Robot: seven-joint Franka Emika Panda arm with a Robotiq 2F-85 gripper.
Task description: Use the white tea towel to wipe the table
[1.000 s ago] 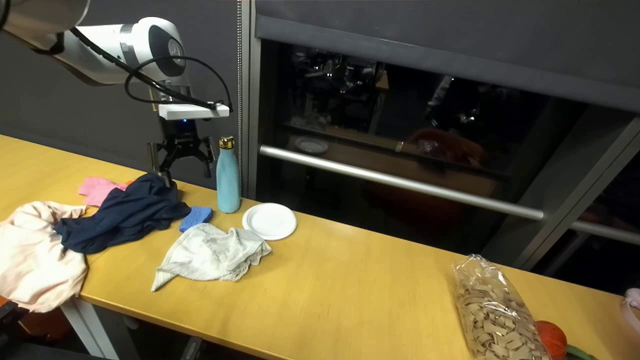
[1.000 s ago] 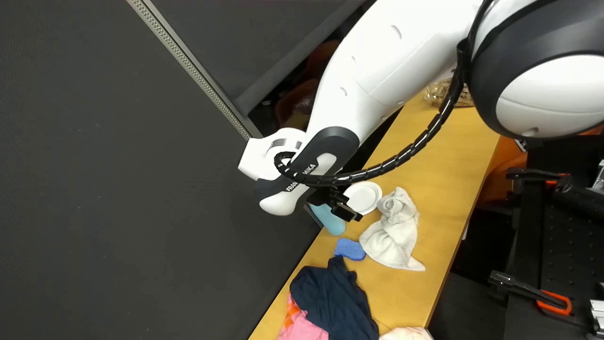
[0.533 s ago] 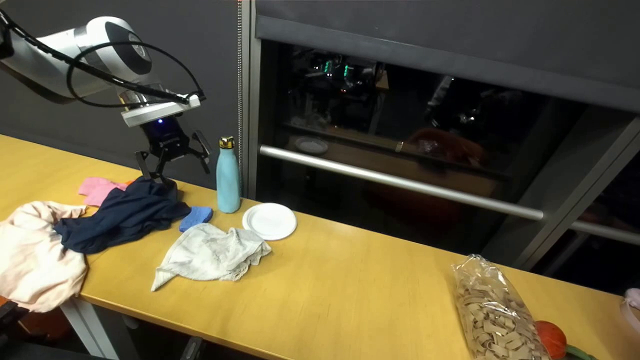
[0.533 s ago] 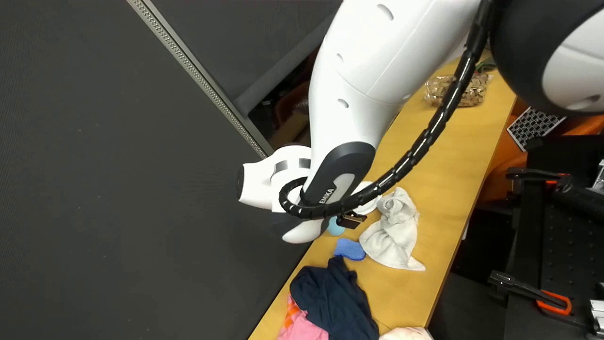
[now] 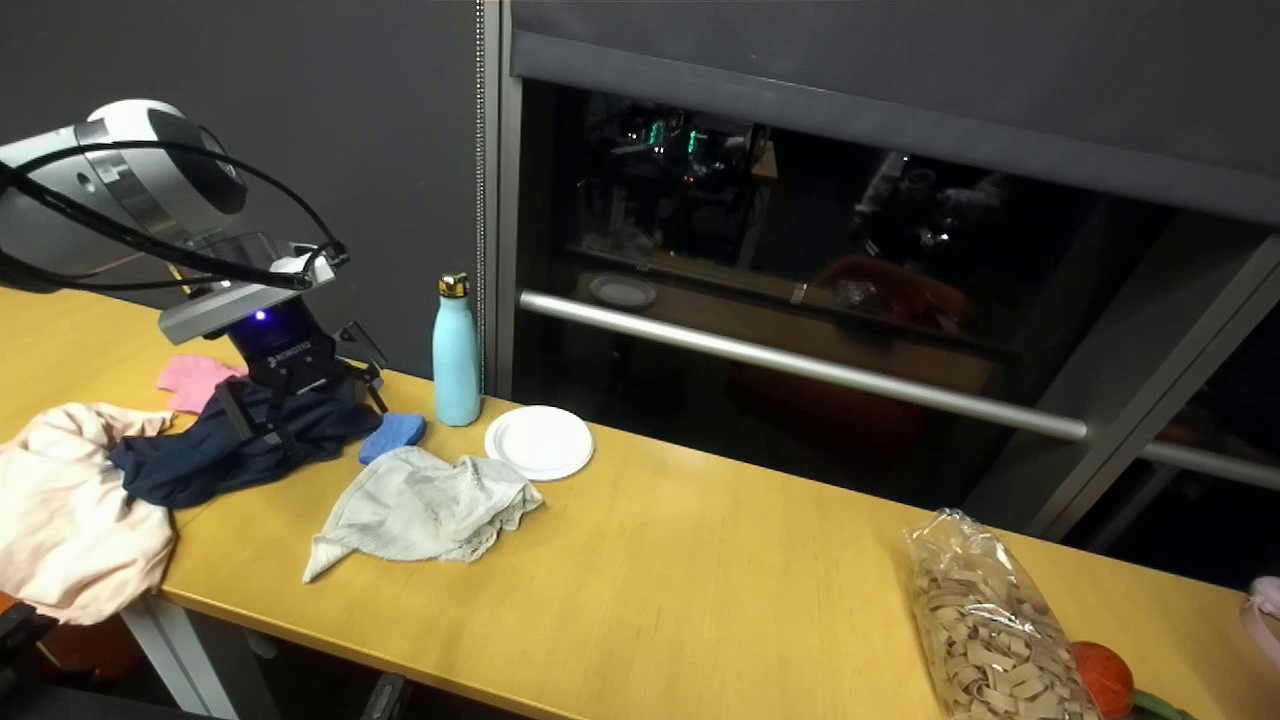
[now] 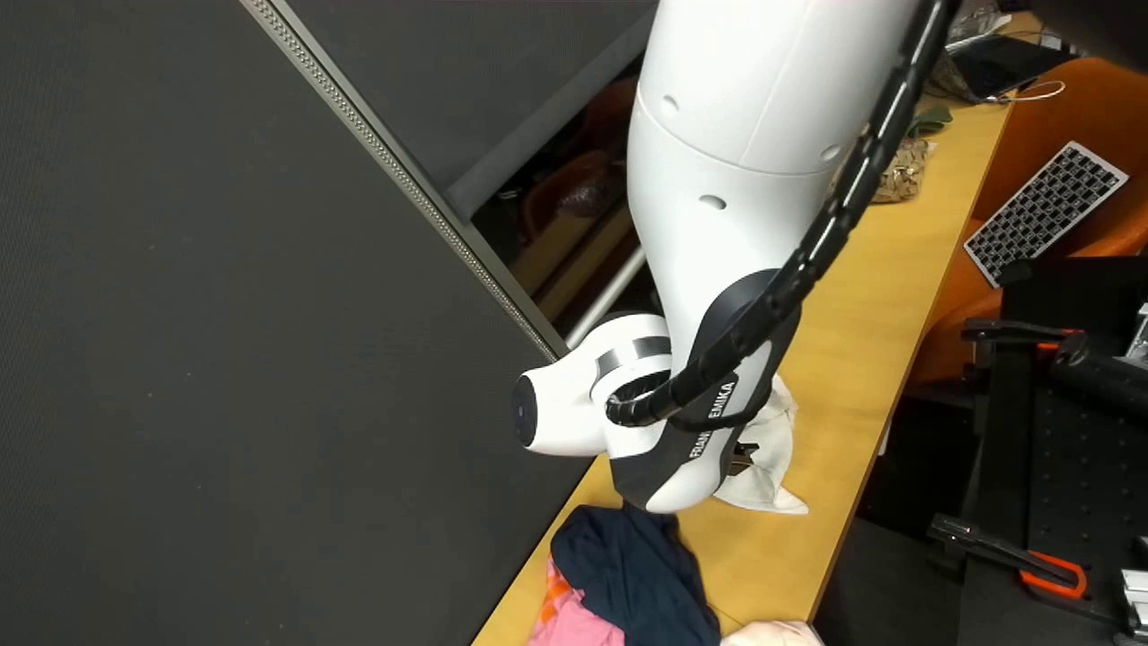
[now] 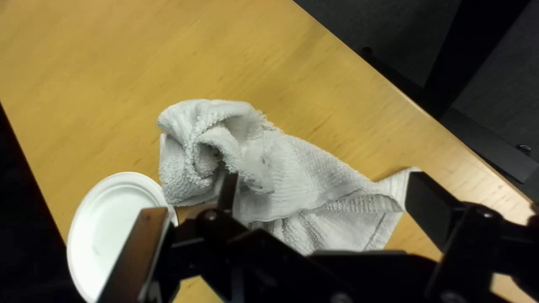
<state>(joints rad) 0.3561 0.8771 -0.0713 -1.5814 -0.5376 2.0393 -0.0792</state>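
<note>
- Fingers are spread wide, and in the wrist view the towel shows past them. Can't tell if a tip is touching it.
- Black housing right above them has small pale lettering, looks like ROBOTIQ to me.
- On the arm I can read FRAN and EMIKA in an exterior view; the letters between are covered.
- Towel's white going grey, all bunched up, lying right on the counter. That's a smooth yellowish wood top with faint grain, and a metal leg shows underneath.
- White plate is just beside the towel, and so is a blue sponge.
- Light blue bottle with a shiny gold cap stands upright near those two. Contents hidden.
- Navy cloth, pink cloth and a bigger peach cloth are heaped together at that same end.
- Well down the counter there's a clear bag loaded with flat tan strips, something round and red partly behind it.
- Keyboard past the counter's edge, key labels too small to read.
- Back of the room: dark grey panels, then dark glass full of reflections, a silver rail running across.
</note>
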